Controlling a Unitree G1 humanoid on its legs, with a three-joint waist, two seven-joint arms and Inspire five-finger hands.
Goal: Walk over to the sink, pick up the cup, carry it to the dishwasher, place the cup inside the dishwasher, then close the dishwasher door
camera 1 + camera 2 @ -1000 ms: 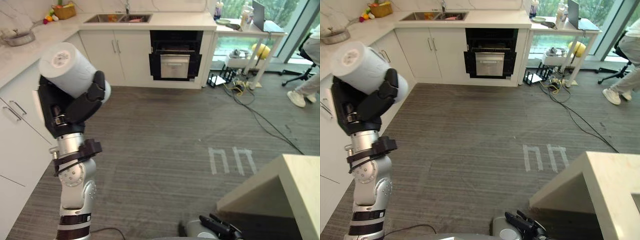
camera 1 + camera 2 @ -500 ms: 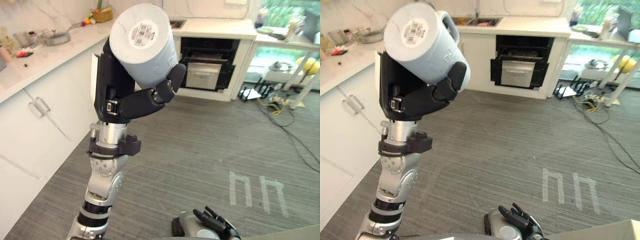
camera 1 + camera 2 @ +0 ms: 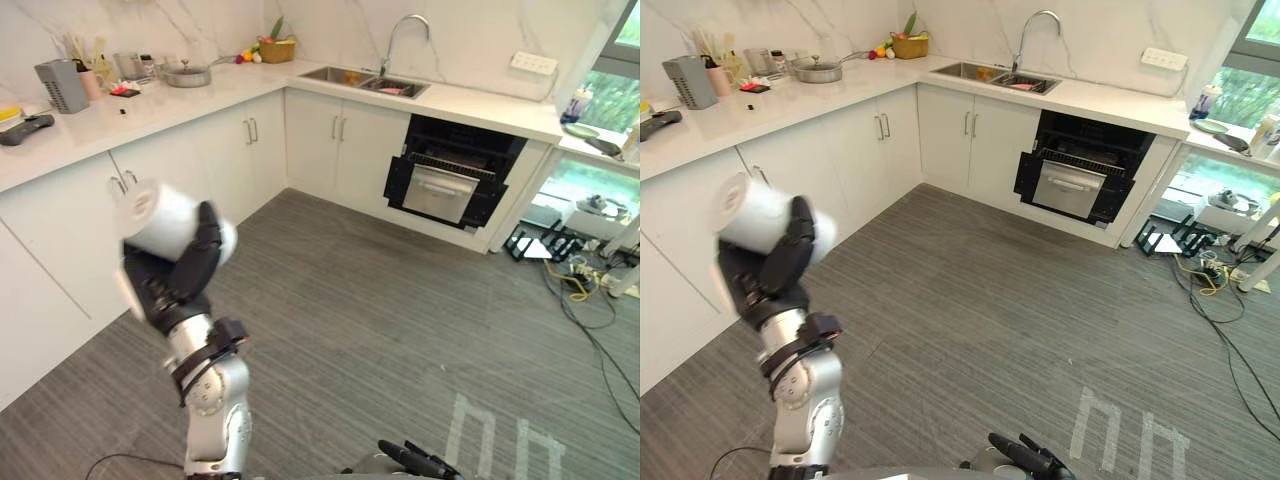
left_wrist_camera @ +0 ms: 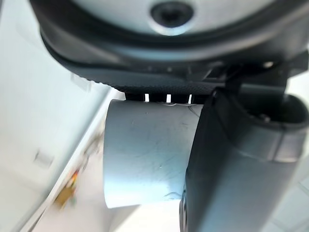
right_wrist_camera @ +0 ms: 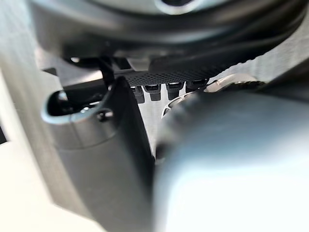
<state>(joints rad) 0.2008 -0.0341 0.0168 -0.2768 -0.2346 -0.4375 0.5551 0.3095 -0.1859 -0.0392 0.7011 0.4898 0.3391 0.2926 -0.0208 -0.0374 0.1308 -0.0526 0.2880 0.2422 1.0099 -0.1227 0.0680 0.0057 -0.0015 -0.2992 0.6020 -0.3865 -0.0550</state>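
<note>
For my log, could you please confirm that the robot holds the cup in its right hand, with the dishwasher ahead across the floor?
Not quite: the cup is in the left hand, its fingers curled round it, as the left eye view shows. The right hand hangs low and holds nothing. The dishwasher is indeed ahead across the floor.

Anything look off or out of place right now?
Only the pale grey cylindrical cup: it lies tipped sideways in the dark left hand, base toward the head camera, not upright. Nothing looks spilled or damaged.
</note>
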